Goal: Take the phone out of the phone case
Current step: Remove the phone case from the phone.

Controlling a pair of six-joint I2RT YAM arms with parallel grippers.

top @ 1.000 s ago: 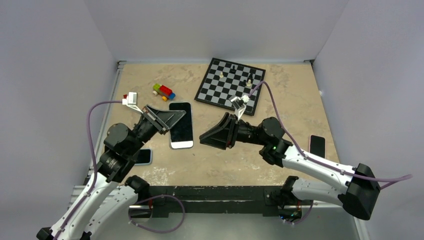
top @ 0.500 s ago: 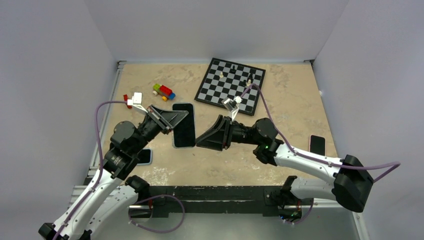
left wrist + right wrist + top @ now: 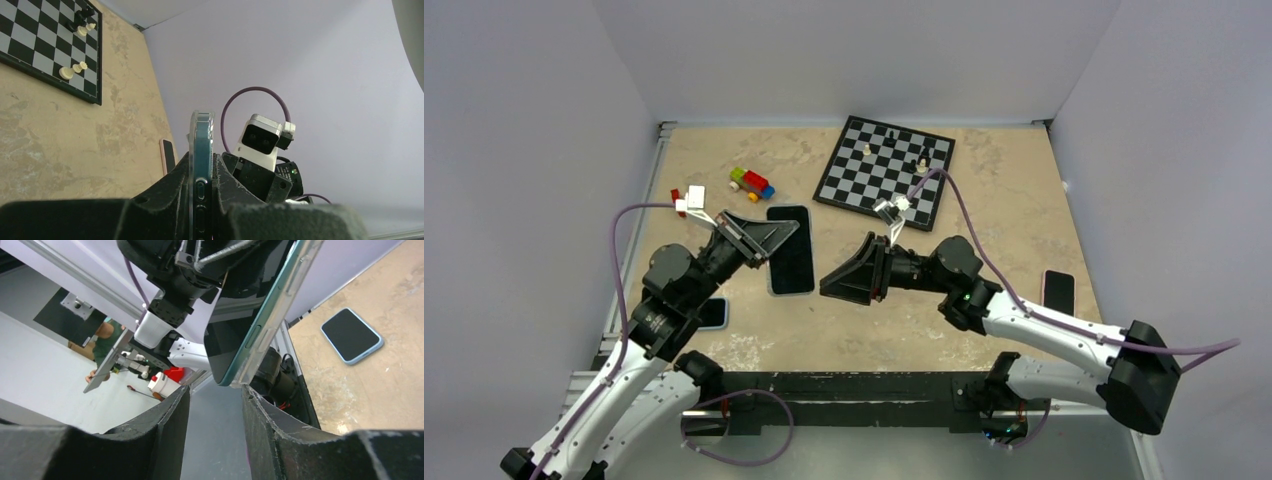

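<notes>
1. phone: held off the surface, left of centre, dark glass face up toward the top camera. the long axis runs far to near with a slight slant. the near end is free and points toward the arm bases.
2. phone case: fitted on the phone. clear, glossy plastic with rounded corners. a teal phone edge with side buttons shows through it in both wrist views.
3. left gripper: pressed together on the cased phone near its far end, one finger on each broad face. the left wrist view shows the phone edge-on, upright between the black, rough-grained fingers.
4. right gripper: spread, with nothing between its fingers. it sits just beside the phone's near end. in the right wrist view the phone's lower corner hangs just above the gap, apart from both fingers.
5. surface: flat, tan, with a mottled stone-like pattern. smooth pale grey walls close it in at the left, far and right sides.
6. other items on the surface:
 - black-and-white chessboard, at the far side, carrying a few chess pieces.
 - toy car of coloured bricks, left of the board.
 - blue-cased phone, lying flat beside the left arm.
 - pink-edged phone, lying flat by the right wall.
</notes>
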